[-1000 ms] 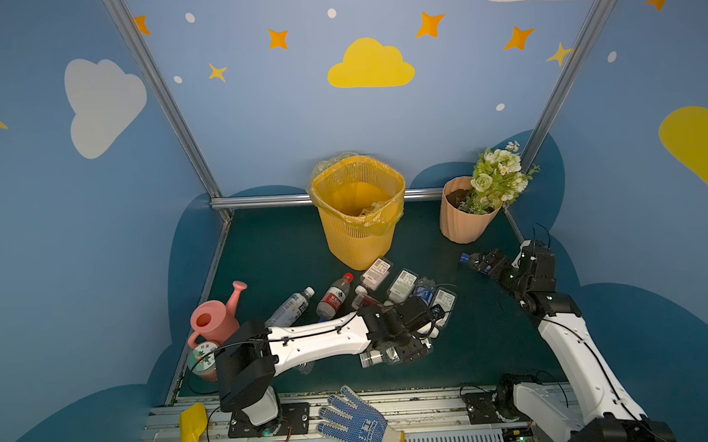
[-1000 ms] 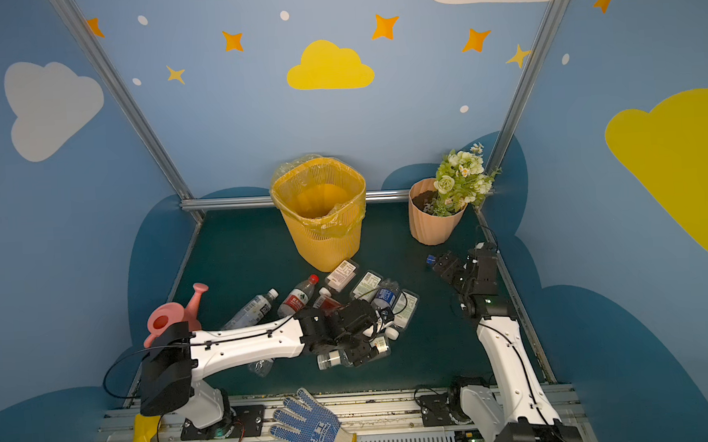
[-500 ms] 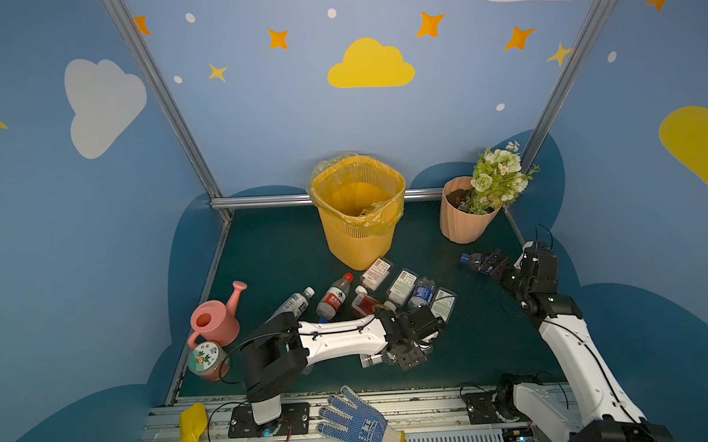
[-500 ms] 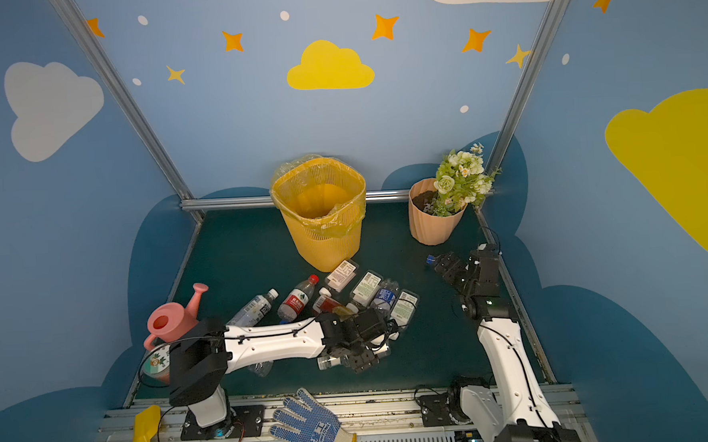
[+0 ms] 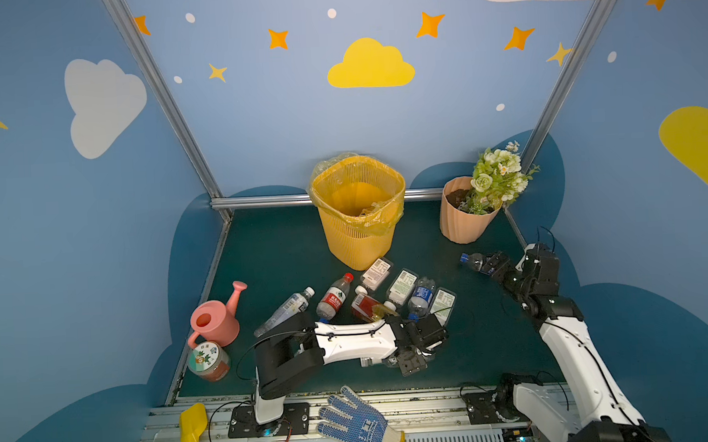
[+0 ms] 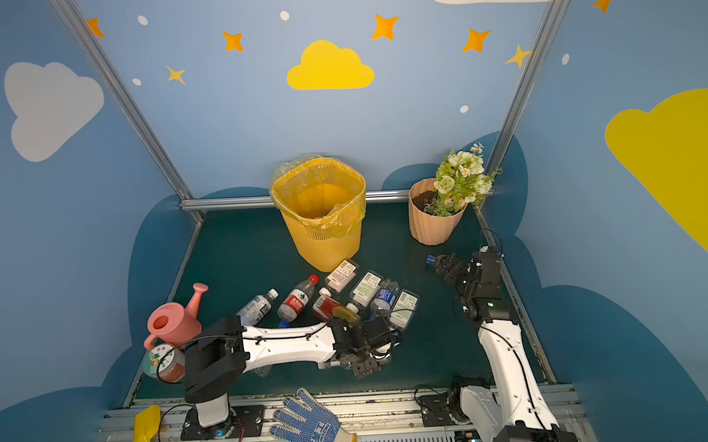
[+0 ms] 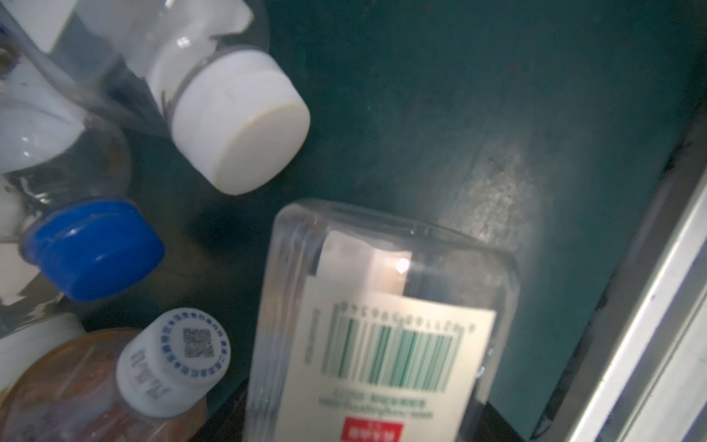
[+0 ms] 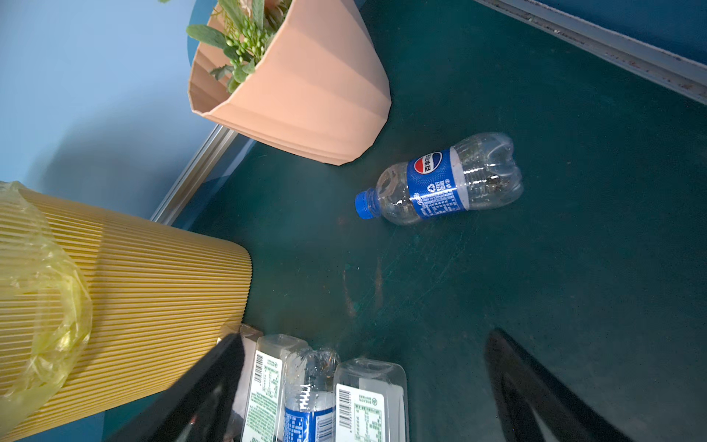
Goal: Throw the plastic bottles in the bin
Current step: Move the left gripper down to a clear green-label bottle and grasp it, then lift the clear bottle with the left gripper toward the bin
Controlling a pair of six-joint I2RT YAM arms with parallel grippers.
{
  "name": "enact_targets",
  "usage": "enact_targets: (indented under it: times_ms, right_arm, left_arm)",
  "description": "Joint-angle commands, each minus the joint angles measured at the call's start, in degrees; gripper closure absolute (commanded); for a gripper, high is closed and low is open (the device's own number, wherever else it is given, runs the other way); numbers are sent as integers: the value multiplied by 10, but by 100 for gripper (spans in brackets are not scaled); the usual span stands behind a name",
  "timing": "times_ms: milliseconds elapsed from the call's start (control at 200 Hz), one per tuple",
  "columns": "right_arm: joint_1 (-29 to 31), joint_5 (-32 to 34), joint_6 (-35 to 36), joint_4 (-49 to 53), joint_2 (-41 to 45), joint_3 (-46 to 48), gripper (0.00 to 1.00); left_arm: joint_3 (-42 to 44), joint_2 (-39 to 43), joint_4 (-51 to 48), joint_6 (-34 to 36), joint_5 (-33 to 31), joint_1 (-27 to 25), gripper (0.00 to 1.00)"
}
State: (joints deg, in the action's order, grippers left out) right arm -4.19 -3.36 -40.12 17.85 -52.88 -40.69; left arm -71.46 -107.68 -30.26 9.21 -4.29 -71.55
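Several plastic bottles (image 5: 401, 287) lie in a cluster in front of the yellow bin (image 5: 358, 213), seen in both top views (image 6: 321, 215). My left gripper (image 5: 409, 354) is low over a clear bottle (image 5: 374, 360) near the front edge. The left wrist view shows a square barcode-labelled bottle (image 7: 382, 325) filling the space at the jaws, whose fingers are hidden. A white cap (image 7: 241, 134) and a blue cap (image 7: 95, 248) lie beside it. My right gripper (image 8: 365, 335) is open and empty, just short of a blue-labelled bottle (image 8: 440, 183) lying alone on the mat.
A peach flower pot (image 5: 464, 216) stands at the back right, close to the lone bottle (image 5: 471, 261). A pink watering can (image 5: 216, 320) and a round jar (image 5: 207, 358) sit at the left. A glove (image 5: 359, 425) and yellow shovel (image 5: 192, 426) lie on the front rail.
The left arm's elbow has swung right, and its gripper has dropped toward the front edge onto the clear bottle. The right arm has barely moved.
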Motion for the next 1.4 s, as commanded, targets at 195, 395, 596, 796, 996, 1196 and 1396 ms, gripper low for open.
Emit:
enact_targets:
  times_ms: [195, 395, 596, 796, 996, 1196, 1396]
  right_arm:
    - [-9, -8, -4, 2, 13, 11, 4]
    - [-12, -13, -7, -3, 13, 16, 4]
    - [-14, -16, -8, -5, 15, 19, 4]
    - [-14, -25, -9, -14, 16, 19, 5]
    - [-13, -84, 2, -52, 6, 35, 6]
    - [-9, -134, 4, -79, -24, 26, 7]
    - [3, -139, 15, -78, -26, 25, 10]
  left_arm:
    - [-13, -13, -18, 4, -4, -2, 36]
    - [-4, 29, 10, -7, -6, -2, 45]
    - [19, 117, 63, -22, -54, 0, 46]
    - [27, 231, 117, -27, -96, 20, 47]
    - [34, 355, 212, 50, -177, 31, 47]
    - [34, 446, 399, 227, -192, 53, 46]
    - [-34, 443, 477, 283, -95, 139, 46]
